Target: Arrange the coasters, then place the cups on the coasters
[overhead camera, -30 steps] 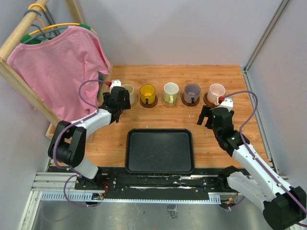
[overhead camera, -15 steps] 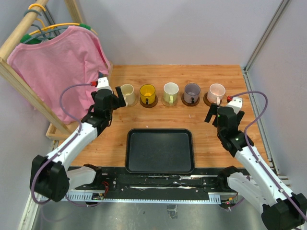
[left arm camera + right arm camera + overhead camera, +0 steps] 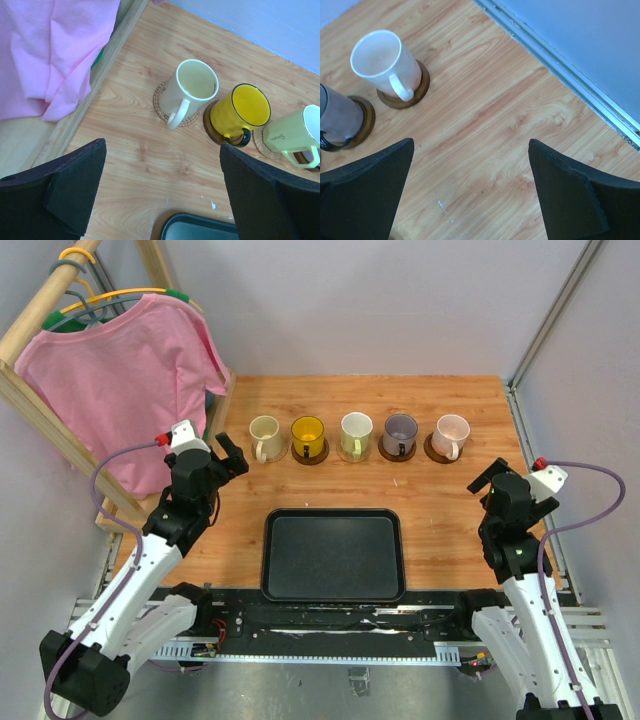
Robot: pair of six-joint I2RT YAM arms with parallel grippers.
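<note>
Several cups stand in a row across the far half of the table, each on its own coaster: cream (image 3: pixel 264 431), yellow (image 3: pixel 308 432), whitish-green (image 3: pixel 356 430), greyish-purple (image 3: pixel 401 430), pale pink (image 3: pixel 451 431). The left wrist view shows a tan coaster (image 3: pixel 161 102) under the cream cup (image 3: pixel 192 85) and a dark brown coaster (image 3: pixel 212 131) under the yellow cup (image 3: pixel 240 107). My left gripper (image 3: pixel 222 455) (image 3: pixel 162 150) hangs open and empty, short of the cream cup. My right gripper (image 3: pixel 487 480) (image 3: pixel 471 145) is open and empty, near and right of the pink cup (image 3: pixel 385 60).
A black rectangular tray (image 3: pixel 333 514) lies between the arms near the front edge. A wooden rack with a pink shirt (image 3: pixel 120 380) stands along the left side. A metal rail (image 3: pixel 560 70) runs along the table's right edge.
Both arms have risen and moved slightly apart, out to the sides. The left gripper opened wider and left the cream cup standing on its coaster.
</note>
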